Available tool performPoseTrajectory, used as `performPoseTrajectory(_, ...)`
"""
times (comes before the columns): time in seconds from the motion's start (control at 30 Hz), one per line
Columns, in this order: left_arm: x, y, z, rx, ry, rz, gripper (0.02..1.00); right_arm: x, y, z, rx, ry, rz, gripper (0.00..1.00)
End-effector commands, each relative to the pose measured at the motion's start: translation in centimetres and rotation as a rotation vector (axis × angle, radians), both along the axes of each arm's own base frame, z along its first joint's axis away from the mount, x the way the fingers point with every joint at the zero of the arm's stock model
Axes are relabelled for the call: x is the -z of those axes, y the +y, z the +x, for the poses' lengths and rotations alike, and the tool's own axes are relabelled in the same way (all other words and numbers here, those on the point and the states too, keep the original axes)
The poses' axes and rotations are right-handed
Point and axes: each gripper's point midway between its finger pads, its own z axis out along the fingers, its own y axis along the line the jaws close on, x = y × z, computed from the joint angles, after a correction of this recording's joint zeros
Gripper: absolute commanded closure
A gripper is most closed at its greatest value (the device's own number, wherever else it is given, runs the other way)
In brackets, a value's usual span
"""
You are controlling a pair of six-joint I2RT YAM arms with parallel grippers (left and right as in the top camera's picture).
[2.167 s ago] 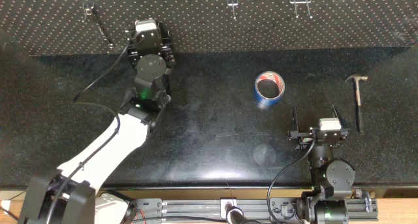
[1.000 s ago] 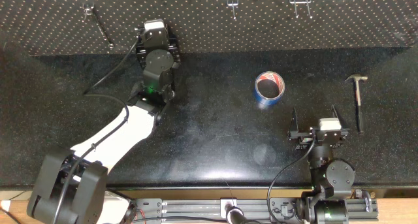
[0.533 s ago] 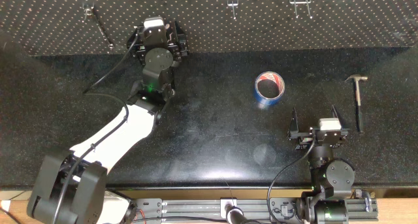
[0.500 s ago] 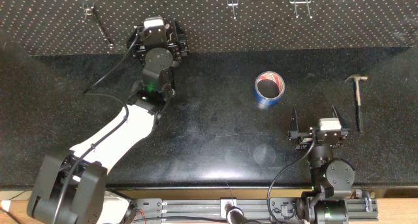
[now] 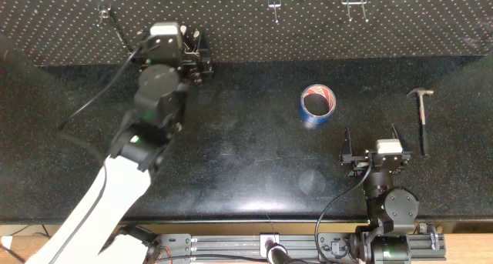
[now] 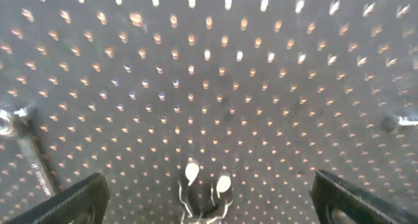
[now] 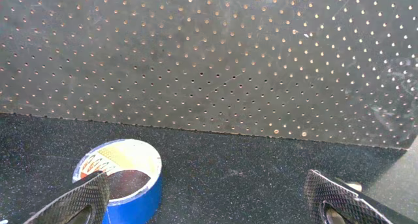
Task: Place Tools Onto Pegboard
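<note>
A wrench hangs on the pegboard at the upper left; the left wrist view has it beside the tool I have just hung up. My left gripper is lifted close in front of the pegboard, to the right of the wrench, open and empty. A blue tape roll lies on the black table, and a hammer lies at the far right. Near the front edge my right gripper stands open and empty, facing the tape roll.
Two bare hooks sit on the pegboard's upper right. Another peg is off to one side in the left wrist view. The black table has free room between the arms.
The left arm has risen and turned a little. The right arm, tape roll and hammer have not moved.
</note>
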Motion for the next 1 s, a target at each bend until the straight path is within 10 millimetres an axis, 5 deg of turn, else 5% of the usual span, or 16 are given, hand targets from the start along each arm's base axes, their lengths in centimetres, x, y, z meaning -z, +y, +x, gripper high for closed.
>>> performPoseTrajectory(0.03, -2.9, 0.8, -5.8, 0.124, 0.029, -0.082, 0.025, 0.2, -0.2, 0.0, 0.008, 0.001, -0.003, 0.027)
performPoseTrajectory(0.23, -1.9, 5.1, -14.6, 0.167, 0.150, -0.161, 0.023, 0.2, -0.2, 0.0, 0.008, 0.001, -0.003, 0.027)
performPoseTrajectory(0.37, -1.0, 5.4, -17.0, 0.168, 0.101, -0.152, 0.023, 0.2, -0.2, 0.0, 0.008, 0.001, -0.003, 0.027)
performPoseTrajectory(0.5, 1.7, 6.3, -15.7, 0.109, -0.047, -0.139, 0.023, 0.2, -0.2, 0.0, 0.008, 0.001, -0.003, 0.025)
performPoseTrajectory(0.63, -1.3, 5.6, -15.3, 0.175, -0.455, -0.173, 0.020, 0.2, -0.2, 0.0, 0.008, 0.001, -0.003, 0.027)
performPoseTrajectory(0.73, -1.8, 6.2, -16.3, 0.152, -0.557, -0.178, 0.023, 0.2, -0.2, 0.0, 0.008, 0.001, -0.003, 0.025)
performPoseTrajectory(1.0, 7.8, 6.2, -15.1, 0.126, -0.316, -0.162, 0.023, 0.2, -0.2, 0.0, 0.008, 0.001, -0.003, 0.025)
